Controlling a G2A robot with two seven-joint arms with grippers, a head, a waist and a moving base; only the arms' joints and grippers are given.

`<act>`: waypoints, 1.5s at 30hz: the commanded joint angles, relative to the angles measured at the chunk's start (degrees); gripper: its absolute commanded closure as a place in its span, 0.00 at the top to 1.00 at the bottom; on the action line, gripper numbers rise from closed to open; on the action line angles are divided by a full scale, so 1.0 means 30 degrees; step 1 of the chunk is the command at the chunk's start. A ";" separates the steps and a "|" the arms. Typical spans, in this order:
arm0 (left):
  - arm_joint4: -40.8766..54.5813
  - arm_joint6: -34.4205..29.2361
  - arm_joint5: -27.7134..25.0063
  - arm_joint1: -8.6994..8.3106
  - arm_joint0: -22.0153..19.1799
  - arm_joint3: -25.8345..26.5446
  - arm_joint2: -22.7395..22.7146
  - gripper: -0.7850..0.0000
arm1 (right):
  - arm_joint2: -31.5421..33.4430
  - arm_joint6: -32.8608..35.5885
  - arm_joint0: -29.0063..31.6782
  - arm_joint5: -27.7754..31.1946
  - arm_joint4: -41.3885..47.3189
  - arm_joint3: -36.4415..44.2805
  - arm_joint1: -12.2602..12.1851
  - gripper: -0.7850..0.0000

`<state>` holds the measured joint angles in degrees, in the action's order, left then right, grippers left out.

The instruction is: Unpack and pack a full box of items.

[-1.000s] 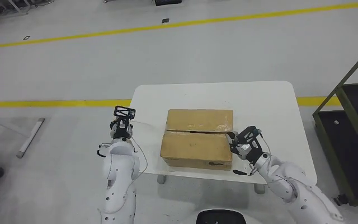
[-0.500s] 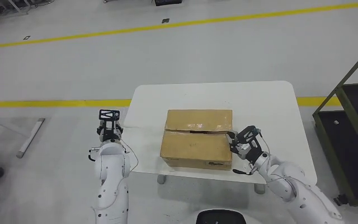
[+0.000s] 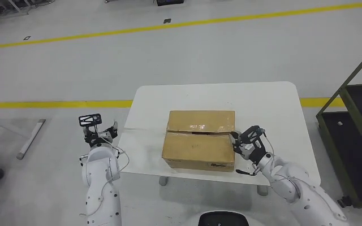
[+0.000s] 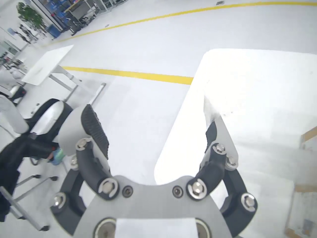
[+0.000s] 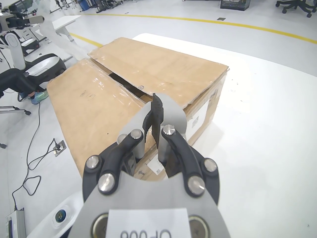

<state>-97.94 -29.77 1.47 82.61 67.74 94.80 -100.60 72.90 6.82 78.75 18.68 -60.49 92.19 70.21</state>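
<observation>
— How did the left end effector (image 4: 151,117) stand?
— Its fingers (image 4: 95,130) were spread wide apart, with nothing between the pads. From above, the left arm (image 3: 99,175) stretched straight forward, far out on the robot's left side.
— And the right end effector (image 5: 154,105)?
— Pressed shut, pads meeting. The right arm (image 3: 294,186) angled forward and inward from the robot's right.

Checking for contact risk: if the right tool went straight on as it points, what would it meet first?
Most likely the box: the shut right tool points at the top edge of its near end, though whether they touch is unclear.
</observation>
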 commanded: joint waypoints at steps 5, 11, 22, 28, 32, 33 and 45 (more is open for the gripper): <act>0.2066 0.1387 -0.0860 -0.0053 0.0304 0.0702 0.0001 1.00 | 0.0029 -0.0541 -0.0112 0.0786 0.0716 0.0278 0.0008 0.00; 0.3226 0.2111 -0.1296 -0.0129 0.0412 0.1047 -0.0021 1.00 | -0.0765 0.0286 -0.0680 -0.0008 -0.0832 -0.0302 0.0083 0.00; 0.1092 0.1583 -0.2177 -0.0543 0.0508 0.2105 -0.0326 1.00 | -0.1644 0.1285 -0.1428 -0.1350 -0.1305 -0.1021 0.0296 0.00; 0.1371 0.1502 -0.2514 -0.0689 0.0345 0.2719 -0.0506 1.00 | -0.1633 0.1659 -0.1727 -0.1577 -0.1125 -0.1068 0.0338 0.00; 0.1406 0.1587 -0.2499 -0.0780 0.0206 0.2904 -0.0601 1.00 | -0.1611 0.1686 -0.1738 -0.1592 -0.1054 -0.0938 0.0349 0.00; 0.1392 0.1618 -0.2377 -0.0798 0.0180 0.2914 -0.0640 1.00 | -0.1610 0.1680 -0.1731 -0.1596 -0.1052 -0.0916 0.0351 0.00; 0.1323 0.1609 -0.3159 -0.0881 0.0379 0.3813 0.1315 1.00 | 0.0059 0.0498 -0.0585 -0.1765 -0.0225 0.1184 0.0164 0.00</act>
<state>-94.61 -24.88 -8.03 79.90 68.88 106.09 -97.65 72.43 8.38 76.59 13.45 -61.19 95.26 70.79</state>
